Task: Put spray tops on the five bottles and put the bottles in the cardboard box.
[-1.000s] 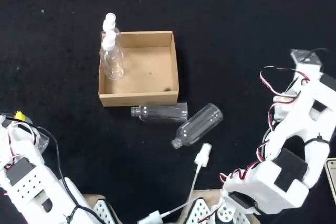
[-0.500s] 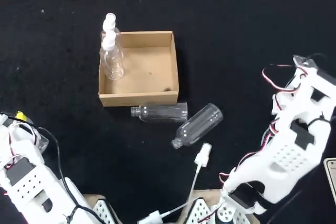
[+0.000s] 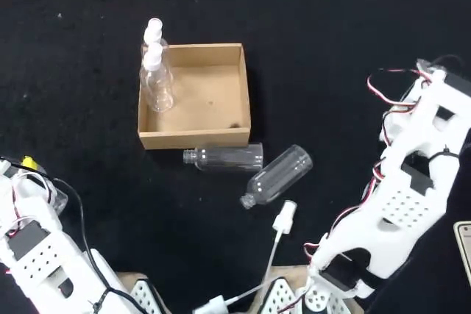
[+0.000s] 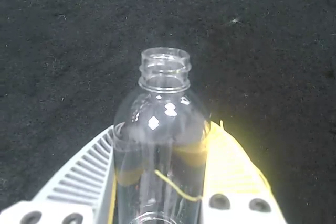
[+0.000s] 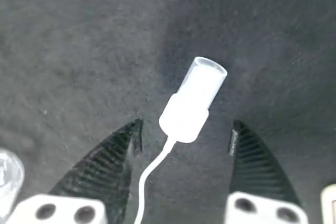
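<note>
- The left gripper is sitting at the near left of the table, clamped on an open-necked clear bottle. Its fingers are pressing on both sides of the body and the bare mouth is pointing away from the wrist.
- The right gripper is hanging over the table with its fingers partly open. A white spray top is lying on the dark surface between them, with neither finger touching it.
- A second spray top is lying at the near edge of the table, between the two arm bases.
- In the high view another spray top is lying just beyond that, with its thin tube trailing back toward the near edge.
- Just beside it, a tilted uncapped bottle is lying on its side with its mouth pointing toward the near left.
- A level uncapped bottle is lying on its side just in front of the cardboard box, with its mouth pointing left.
- The cardboard box is sitting open near the middle of the table.
- A capped bottle is standing upright against the box's left wall.
- A farther capped bottle is standing upright at the box's far left corner; I cannot tell whether it is inside the box or just outside.
</note>
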Robot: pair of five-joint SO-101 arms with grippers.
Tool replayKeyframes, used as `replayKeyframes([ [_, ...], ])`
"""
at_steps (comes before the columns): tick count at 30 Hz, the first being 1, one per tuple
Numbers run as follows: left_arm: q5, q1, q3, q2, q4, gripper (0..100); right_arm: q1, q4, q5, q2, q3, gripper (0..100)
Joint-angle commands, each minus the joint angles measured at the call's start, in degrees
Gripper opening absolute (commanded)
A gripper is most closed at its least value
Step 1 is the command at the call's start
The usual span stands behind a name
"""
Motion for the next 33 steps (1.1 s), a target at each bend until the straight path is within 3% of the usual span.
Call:
replayKeyframes([
  [1,-0.62,0.48,-0.84,-0.97,0.18,3,-0.79,-3.16,-4.22,1.54,-3.47,22.7],
  [6,-0.62,0.48,-0.84,-0.97,0.18,3,-0.7,-3.43,-6.24,4.53,-3.3,20.3],
  [11,-0.62,0.48,-0.92,-0.97,0.18,3,-0.79,-2.9,-5.54,4.53,-4.18,0.5],
  [15,-0.62,0.48,-0.92,-0.97,0.18,3,-2.81,1.05,6.42,2.51,-6.2,0.8],
  [20,-0.7,0.48,-0.92,-0.97,0.18,3,-3.34,0.62,37.89,1.1,-5.85,1.0],
  [22,-0.7,0.48,-0.92,-0.97,0.18,3,-1.05,0.53,46.07,0.84,-5.14,1.0],
  [27,-0.7,0.48,-0.92,-0.97,0.09,3,3.69,-1.49,53.27,-1.45,-1.63,1.0],
  [33,-0.7,0.48,-1.01,-0.97,-0.18,3,5.98,-14.15,53.63,-7.16,13.85,1.0],
])
